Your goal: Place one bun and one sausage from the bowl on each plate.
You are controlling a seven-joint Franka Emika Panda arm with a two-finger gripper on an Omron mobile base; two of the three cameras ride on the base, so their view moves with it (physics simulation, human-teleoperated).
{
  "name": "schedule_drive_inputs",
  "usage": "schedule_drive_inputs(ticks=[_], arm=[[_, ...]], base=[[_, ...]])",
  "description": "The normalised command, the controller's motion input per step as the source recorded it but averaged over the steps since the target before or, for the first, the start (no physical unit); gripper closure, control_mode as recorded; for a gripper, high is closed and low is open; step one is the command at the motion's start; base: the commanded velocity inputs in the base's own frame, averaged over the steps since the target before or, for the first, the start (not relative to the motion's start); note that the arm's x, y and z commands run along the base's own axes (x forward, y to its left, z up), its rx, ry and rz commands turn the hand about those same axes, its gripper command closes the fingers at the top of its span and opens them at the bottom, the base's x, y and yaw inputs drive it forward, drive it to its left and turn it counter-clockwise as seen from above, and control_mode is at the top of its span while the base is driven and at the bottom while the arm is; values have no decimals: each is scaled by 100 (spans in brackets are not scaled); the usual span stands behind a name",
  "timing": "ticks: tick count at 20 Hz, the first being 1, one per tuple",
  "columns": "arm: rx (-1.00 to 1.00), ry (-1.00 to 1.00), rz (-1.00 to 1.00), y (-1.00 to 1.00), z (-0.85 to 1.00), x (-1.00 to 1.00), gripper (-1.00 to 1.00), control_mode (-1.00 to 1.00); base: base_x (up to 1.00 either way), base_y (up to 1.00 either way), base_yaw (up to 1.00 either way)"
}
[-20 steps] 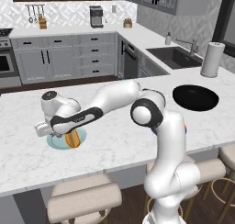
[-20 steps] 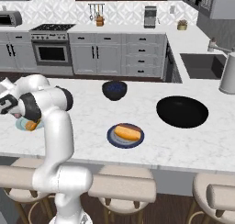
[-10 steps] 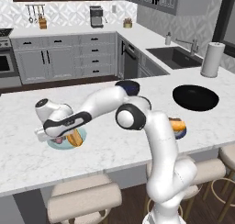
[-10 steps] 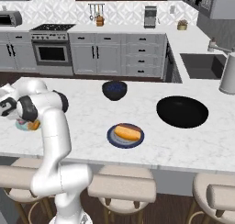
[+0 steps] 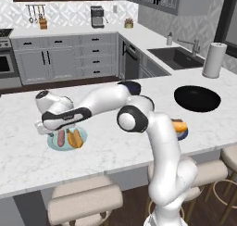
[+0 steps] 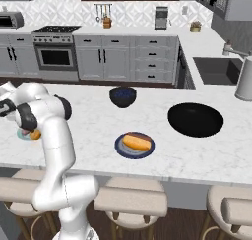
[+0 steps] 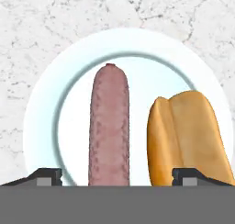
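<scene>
Sausage, short pinkish-red cylinder (image 5: 60,137): in the left base view it lies flat on the pale aqua round plate (image 5: 52,144), directly beneath the white arm's two-finger gripper (image 5: 52,129), free of the jaws. Golden-orange oblong bun (image 5: 74,138) lies just beside it on the same plate, on the side toward the arm's base. The jaws themselves are too small here to judge. Wide shallow black round bowl (image 5: 197,98) sits well apart from the jaws, far along the white marbled stone counter (image 5: 28,160). A second bun (image 5: 179,126) on the dark blue-grey plate (image 5: 183,134) peeks out behind the arm's upright link, between jaws and bowl.

Right base view: gripper (image 6: 19,128) is at the far left edge, mostly hidden by the arm; under it show a sliver of the aqua plate (image 6: 22,134) and the orange end of the bun (image 6: 35,134). Dark blue-grey plate (image 6: 119,148), well apart from the jaws, carries a bun (image 6: 136,142) with a dark strip along its far side, possibly a sausage. Black bowl (image 6: 196,119) lies beyond it. Small deep dark-blue bowl (image 6: 122,96) stands toward the counter's far edge.

Hand view: jaws stand wide apart, holding nothing. Sausage (image 7: 109,126) lies lengthwise in the gap between the two fingertips (image 7: 45,176), touching neither. Bun (image 7: 187,138) lies alongside, running under the other fingertip. Both rest on the aqua plate (image 7: 41,108), on the counter (image 7: 46,16).
</scene>
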Motion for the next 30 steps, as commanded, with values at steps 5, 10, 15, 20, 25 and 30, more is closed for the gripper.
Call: schedule_drive_inputs(ticks=[5,10,15,20,25,30], arm=[[29,-29,0,-85,100,-89,-100,-100],[22,-36,-6,-67,78,-66,-100,-100],[-15,-71,9,-13,18,-77,-100,-100],[-23,-93,-1,-41,44,-100,-100,-100],[-24,-62,-22,-22,77,-100,-100,-100],[-23,-26,-26,0,95,-99,-100,-100]], base=[[0,0,0],[0,0,0],[0,0,0],[0,0,0],[0,0,0],[0,0,0]])
